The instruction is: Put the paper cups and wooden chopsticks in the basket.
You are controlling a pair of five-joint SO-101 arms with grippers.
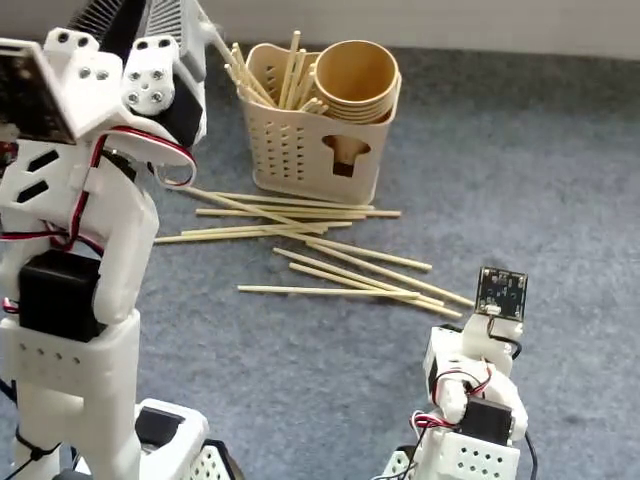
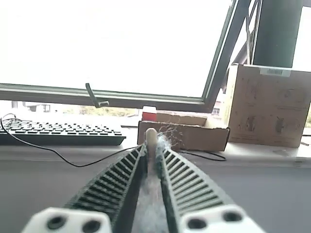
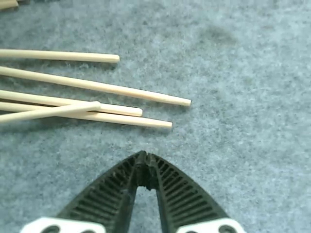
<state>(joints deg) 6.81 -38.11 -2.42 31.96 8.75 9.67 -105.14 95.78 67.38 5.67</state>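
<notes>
A cream slotted basket point(image 1: 300, 150) stands at the back of the grey carpet. It holds stacked paper cups point(image 1: 357, 78) and several wooden chopsticks point(image 1: 268, 78). More chopsticks point(image 1: 330, 262) lie scattered in front of it. My left gripper point(image 2: 151, 145) is raised at the far left point(image 1: 140, 15), well above the basket top, shut on one chopstick point(image 2: 151, 138) whose tip pokes out between the jaws. My right gripper point(image 3: 144, 160) is shut and empty, low over the carpet just short of the loose chopstick ends point(image 3: 97, 86).
The left arm's white body point(image 1: 80, 300) fills the left side. The right arm point(image 1: 475, 395) sits at the front right. Behind the table the left wrist view shows a window sill with a keyboard point(image 2: 58, 132) and cardboard boxes point(image 2: 267, 104).
</notes>
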